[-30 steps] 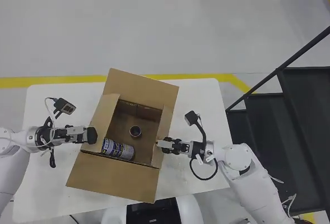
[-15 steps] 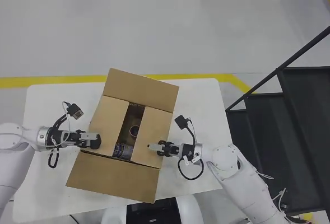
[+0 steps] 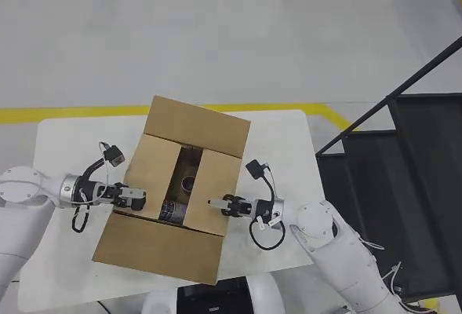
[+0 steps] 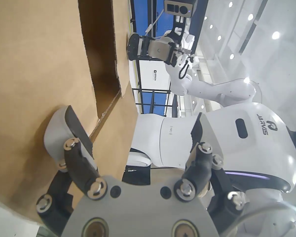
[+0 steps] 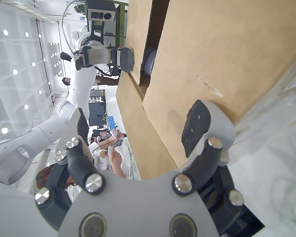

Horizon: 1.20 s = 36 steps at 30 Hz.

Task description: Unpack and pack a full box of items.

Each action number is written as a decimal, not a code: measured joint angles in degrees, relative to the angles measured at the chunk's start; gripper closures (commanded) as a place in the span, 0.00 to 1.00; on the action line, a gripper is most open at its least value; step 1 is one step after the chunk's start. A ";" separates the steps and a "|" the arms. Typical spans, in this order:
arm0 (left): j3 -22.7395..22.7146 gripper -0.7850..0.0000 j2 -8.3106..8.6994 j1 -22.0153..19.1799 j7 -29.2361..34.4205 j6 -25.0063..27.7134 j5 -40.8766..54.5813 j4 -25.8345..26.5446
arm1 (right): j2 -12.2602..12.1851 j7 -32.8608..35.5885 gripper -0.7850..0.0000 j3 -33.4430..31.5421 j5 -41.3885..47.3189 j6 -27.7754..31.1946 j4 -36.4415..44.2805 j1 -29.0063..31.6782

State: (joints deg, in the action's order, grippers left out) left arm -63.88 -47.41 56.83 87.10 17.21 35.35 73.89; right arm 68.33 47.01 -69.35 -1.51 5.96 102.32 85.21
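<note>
A brown cardboard box [image 3: 161,250] stands mid-table. Its left flap [image 3: 154,165] and right flap [image 3: 216,188] are folded inward, with a narrow gap between them. Through the gap I see a lying can [image 3: 170,210] and a dark round object [image 3: 189,184]. My left gripper [image 3: 134,196] is open at the left flap's outer side; in its wrist view the gripper [image 4: 135,134] has one finger [image 4: 71,129] lying on the cardboard. My right gripper [image 3: 215,204] is open at the right flap; in the right wrist view the gripper [image 5: 140,127] has one pad [image 5: 197,124] against the flap's surface.
The box's back flap [image 3: 199,122] and front flap stay spread outward, the front one reaching the table's near edge. The white table [image 3: 285,149] has bare room on both sides of the box. A black metal stair frame [image 3: 419,141] stands to the right.
Both side flaps, upright a second ago, have been pushed inward over the box, covering most of the can. Both grippers have moved down with them.
</note>
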 measured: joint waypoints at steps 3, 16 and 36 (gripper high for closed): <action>-1.89 0.00 0.28 0.28 -0.62 0.60 2.60 0.58 | -0.19 -0.03 0.00 -0.70 0.89 0.22 0.98 0.23; -9.12 0.00 1.80 3.30 0.39 -0.41 8.13 4.88 | -2.13 5.60 0.00 -7.27 1.12 1.31 7.37 5.61; -20.06 0.00 3.66 11.61 -0.16 0.14 9.00 8.09 | -3.91 11.02 0.00 -4.19 -2.55 2.21 9.57 17.26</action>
State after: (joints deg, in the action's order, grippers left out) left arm -83.94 -43.75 68.44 86.94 17.35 44.35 81.98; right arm 64.42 58.03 -73.53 -4.06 8.17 111.89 102.48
